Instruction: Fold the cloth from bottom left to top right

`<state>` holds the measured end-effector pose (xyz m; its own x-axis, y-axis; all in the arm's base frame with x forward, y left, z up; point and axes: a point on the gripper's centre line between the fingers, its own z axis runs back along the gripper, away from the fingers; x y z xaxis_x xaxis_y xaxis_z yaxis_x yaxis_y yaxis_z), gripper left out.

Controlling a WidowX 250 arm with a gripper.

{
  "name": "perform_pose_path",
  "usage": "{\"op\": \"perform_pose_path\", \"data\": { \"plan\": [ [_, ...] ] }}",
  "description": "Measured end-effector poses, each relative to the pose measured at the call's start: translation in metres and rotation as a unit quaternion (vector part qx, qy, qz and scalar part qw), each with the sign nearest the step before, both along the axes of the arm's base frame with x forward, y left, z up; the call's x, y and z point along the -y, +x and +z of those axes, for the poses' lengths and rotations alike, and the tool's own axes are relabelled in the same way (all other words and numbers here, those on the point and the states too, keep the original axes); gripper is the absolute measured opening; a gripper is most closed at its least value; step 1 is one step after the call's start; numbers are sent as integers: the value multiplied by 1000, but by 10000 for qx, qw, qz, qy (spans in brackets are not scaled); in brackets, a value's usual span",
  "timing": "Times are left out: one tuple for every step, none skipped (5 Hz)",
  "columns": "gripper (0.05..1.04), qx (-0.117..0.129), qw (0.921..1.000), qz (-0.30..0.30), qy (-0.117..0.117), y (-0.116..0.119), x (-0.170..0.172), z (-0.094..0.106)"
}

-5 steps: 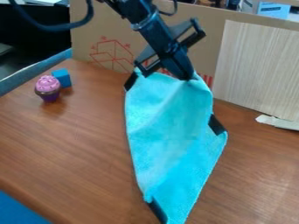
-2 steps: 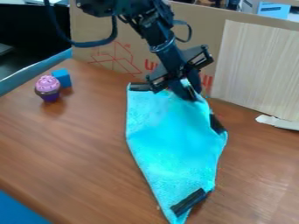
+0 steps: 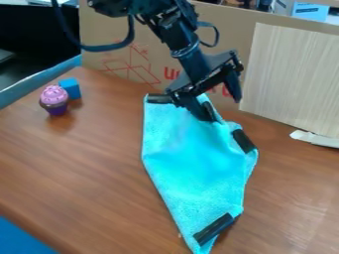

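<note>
Released corner could be dragged out of place by a nearby finger

The blue cloth [image 3: 192,154] lies on the table [image 3: 79,163] in front of the cardboard [image 3: 232,37], its narrow end pointing away from that board. Its folded corner, marked by a dark patch [image 3: 209,111], sits at the end nearer the cardboard. The likeliest trouble is a snag: 1 finger [image 3: 196,107] is right beside that patch and seems to touch the fabric, so a sideways exit could pull the corner askew. The soft fold might also spring back, since nothing clamps it, and the slanting edges suggest an uneven match.

The gripper [image 3: 220,108] is spread apart and grasping nothing, just in front of the cardboard, over the cloth's end nearest it. Lifting straight up looks safest. Farther out, 1 toy cupcake [image 3: 54,98] and 1 blue cube [image 3: 70,88] stand in front of the cardboard's left end, well apart from the cloth.
</note>
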<state>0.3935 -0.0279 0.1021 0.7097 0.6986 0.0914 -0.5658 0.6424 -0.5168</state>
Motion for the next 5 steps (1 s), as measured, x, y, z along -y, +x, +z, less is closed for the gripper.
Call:
{"op": "perform_pose_path", "data": {
  "plan": [
    [1000,70,9996,-248,-136,-2,4,7],
    [1000,524,9962,-667,-179,3,10,32],
    [1000,808,9913,-1009,-261,8,15,45],
    [1000,925,9888,-1140,-282,12,12,59],
    [1000,722,9890,-1285,-105,9,-1,69]
  ]
}}
